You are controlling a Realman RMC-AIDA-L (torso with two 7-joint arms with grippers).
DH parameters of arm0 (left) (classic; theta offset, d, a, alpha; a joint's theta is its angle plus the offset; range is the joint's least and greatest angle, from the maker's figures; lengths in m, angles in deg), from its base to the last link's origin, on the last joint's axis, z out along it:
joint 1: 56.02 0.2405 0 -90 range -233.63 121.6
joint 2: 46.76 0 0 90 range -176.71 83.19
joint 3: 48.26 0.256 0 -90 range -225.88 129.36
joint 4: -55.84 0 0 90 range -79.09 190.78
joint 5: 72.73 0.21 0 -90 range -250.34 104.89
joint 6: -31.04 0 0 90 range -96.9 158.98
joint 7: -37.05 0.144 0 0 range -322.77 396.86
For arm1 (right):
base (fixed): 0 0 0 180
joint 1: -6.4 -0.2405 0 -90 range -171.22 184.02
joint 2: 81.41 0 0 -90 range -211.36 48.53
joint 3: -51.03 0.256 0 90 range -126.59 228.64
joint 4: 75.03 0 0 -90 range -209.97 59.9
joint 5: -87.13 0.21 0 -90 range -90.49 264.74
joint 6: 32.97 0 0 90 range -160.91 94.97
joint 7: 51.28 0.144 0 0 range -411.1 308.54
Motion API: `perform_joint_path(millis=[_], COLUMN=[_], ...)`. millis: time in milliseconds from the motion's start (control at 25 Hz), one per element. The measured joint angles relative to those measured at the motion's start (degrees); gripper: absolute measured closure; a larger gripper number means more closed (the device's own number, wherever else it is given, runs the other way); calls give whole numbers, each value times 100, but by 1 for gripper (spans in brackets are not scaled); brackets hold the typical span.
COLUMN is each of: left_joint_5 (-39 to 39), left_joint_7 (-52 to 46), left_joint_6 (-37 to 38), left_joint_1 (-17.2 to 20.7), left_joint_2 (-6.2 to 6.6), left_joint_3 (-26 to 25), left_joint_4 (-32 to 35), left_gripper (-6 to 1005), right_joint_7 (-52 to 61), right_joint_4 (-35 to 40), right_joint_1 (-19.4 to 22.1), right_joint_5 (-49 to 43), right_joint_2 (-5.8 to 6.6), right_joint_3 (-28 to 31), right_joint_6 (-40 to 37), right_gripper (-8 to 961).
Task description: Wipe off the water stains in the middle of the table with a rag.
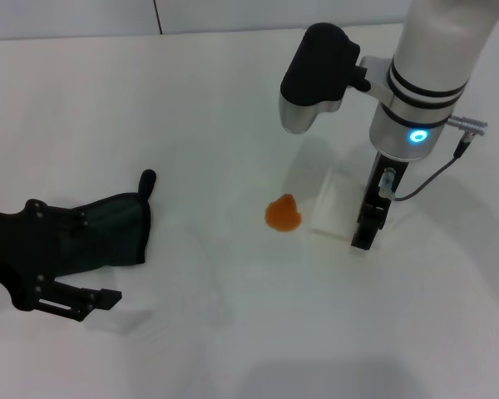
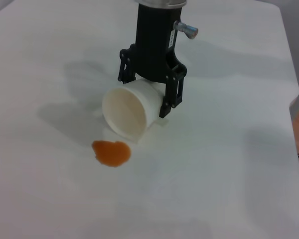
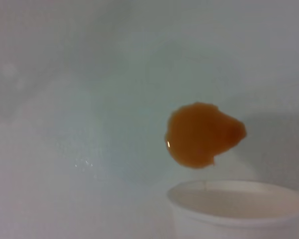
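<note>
The water stain is one small glossy orange blob [image 1: 284, 214] in the middle of the white table [image 1: 233, 100]; it also shows in the left wrist view [image 2: 111, 153] and the right wrist view [image 3: 202, 134]. The dark green-black rag [image 1: 112, 233] lies flat at the left, its loop tab [image 1: 147, 179] pointing away. My left gripper [image 1: 87, 259] is at the rag's near end, one finger over the cloth and one finger [image 1: 79, 301] beside it, open. My right gripper [image 2: 143, 97] is shut on a pale cup [image 2: 124, 112], tipped on its side just right of the blob.
The cup [image 1: 333, 204] rests against the table with its mouth [image 3: 239, 209] toward the blob. The right arm's wrist and cable [image 1: 416, 133] hang above it. Bare tabletop lies between the rag and the blob.
</note>
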Motion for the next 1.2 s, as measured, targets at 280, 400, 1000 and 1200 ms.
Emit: perform_joint_path(millis=[280,400,1000,1200], left_joint_5=[0,0,-30,-115], left_joint_7=[5,6,49,58], left_joint_6=[-24,-23,-49,-24], left_joint_1=[5,42,10,-63], left_joint_2=[-9,7,175,265], left_joint_3=[0,-12,-46,-141], left_joint_4=[0,0,-38,-56], left_gripper=[183,183,184,184], right_joint_7=[-12,4,-502,-1407], right_joint_4=[186,673,4044,4321], right_joint_1=[193,458,2642,3507], right_joint_5=[-58,-125,-476,462], right_joint_2=[3,41,87,86], right_joint_3=[-32,158,2293,2664], right_joint_6=[49,-6,-942,-417], right_gripper=[232,237,298,299])
